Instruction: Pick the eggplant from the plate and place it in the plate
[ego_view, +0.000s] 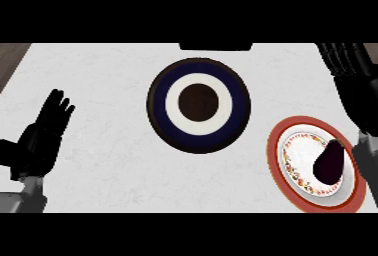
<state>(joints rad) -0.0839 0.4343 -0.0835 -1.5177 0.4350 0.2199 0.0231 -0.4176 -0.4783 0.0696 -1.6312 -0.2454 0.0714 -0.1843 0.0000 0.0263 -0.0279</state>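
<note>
Left robot hand (44, 135), lower left: open, holding nothing. Right robot hand (354, 75), upper right: fingers straight, holding nothing. Eggplant (329, 161) on red-rimmed plate (277, 160), lower right. Navy plate (198, 104), centre of counter (96, 75).

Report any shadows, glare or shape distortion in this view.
Head view: lighting flat and even, no glare on the counter; no clear cast shadows under the blue plate or the red plate; both plates look taller than wide; the eggplant is a dark shape without highlights.
</note>
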